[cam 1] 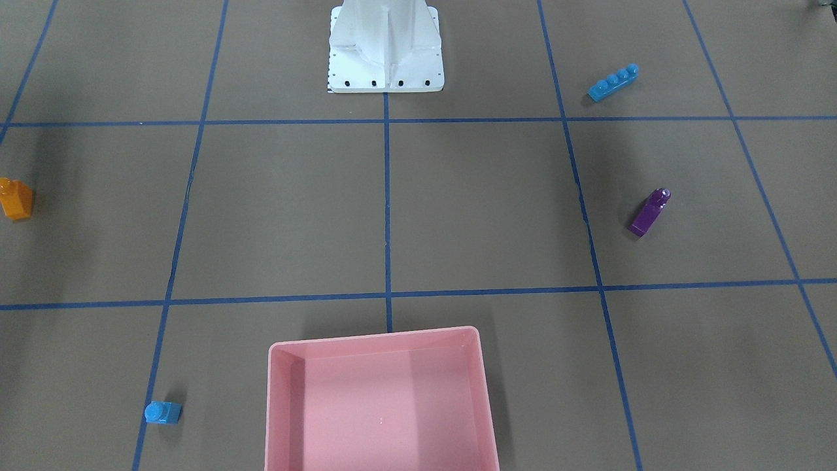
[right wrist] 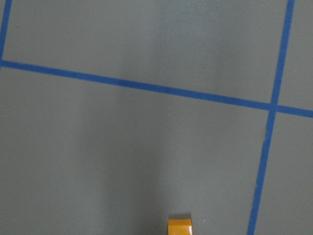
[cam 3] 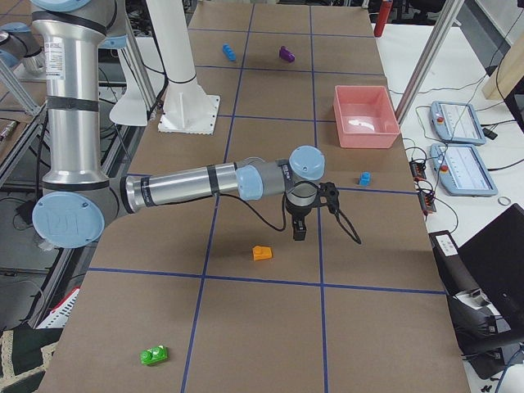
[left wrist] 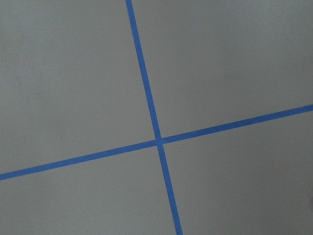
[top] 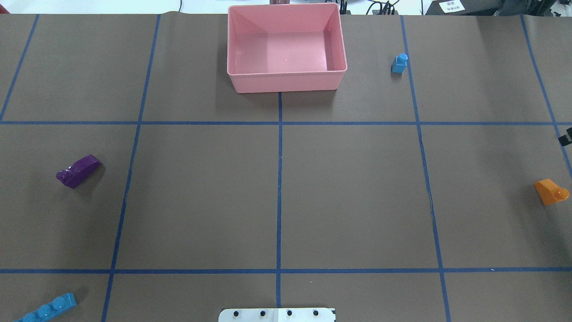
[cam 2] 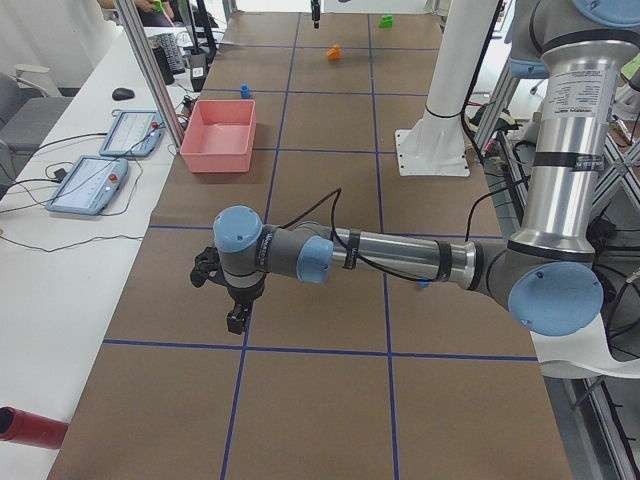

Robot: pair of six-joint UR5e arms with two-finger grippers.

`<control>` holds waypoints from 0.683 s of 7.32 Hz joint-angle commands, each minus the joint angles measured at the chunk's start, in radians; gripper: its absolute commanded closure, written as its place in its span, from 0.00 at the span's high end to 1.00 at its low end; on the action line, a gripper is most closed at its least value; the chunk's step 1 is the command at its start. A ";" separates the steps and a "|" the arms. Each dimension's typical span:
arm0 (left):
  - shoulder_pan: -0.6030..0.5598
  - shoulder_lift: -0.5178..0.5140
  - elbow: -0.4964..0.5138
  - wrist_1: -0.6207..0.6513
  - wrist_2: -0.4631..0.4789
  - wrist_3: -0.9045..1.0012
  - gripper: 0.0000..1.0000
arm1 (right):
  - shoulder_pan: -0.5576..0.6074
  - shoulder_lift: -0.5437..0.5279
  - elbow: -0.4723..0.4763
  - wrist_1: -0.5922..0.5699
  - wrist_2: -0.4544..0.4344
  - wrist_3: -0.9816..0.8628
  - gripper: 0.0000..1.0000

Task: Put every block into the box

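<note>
Pink box (top: 286, 82) sits empty at the far middle of the table (top: 357, 197), open side up, within reach of both my arms. None of the five blocks is in it yet, so I judge the task is only starting.

The blocks lie scattered and well apart, each on bare table:
- the orange block (top: 550, 191) is far out on my right
- the small blue block (top: 399, 64) stands just right of the box
- the purple block (top: 78, 171) lies on its side on my left
- the long blue block (top: 47, 308) is near my left corner
- the green block (cam 3: 153, 355) lies beyond the orange one, at the table's right end

That spread probably means each arm takes the blocks on its own side.

My right gripper (cam 3: 299, 232) hangs pointing down above the table, near the orange block but not touching it. Its wrist camera catches only the top of that block at the bottom edge, so I judge orange to be my first pick.

My left gripper (cam 2: 236, 322) hangs pointing down over a crossing of blue tape lines (left wrist: 157, 141), with no block beneath it.

Both grippers show only from the side cameras, and the fingers of both are wide open. Neither seems to be carrying anything.
</note>
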 commanded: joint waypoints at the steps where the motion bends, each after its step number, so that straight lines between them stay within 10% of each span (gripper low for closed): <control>1: 0.001 -0.004 0.002 -0.016 -0.005 -0.002 1.00 | -0.116 -0.031 -0.096 0.177 -0.026 0.024 1.00; 5: 0.003 -0.005 -0.004 -0.016 -0.005 -0.010 1.00 | -0.187 -0.069 -0.124 0.160 -0.027 0.024 0.99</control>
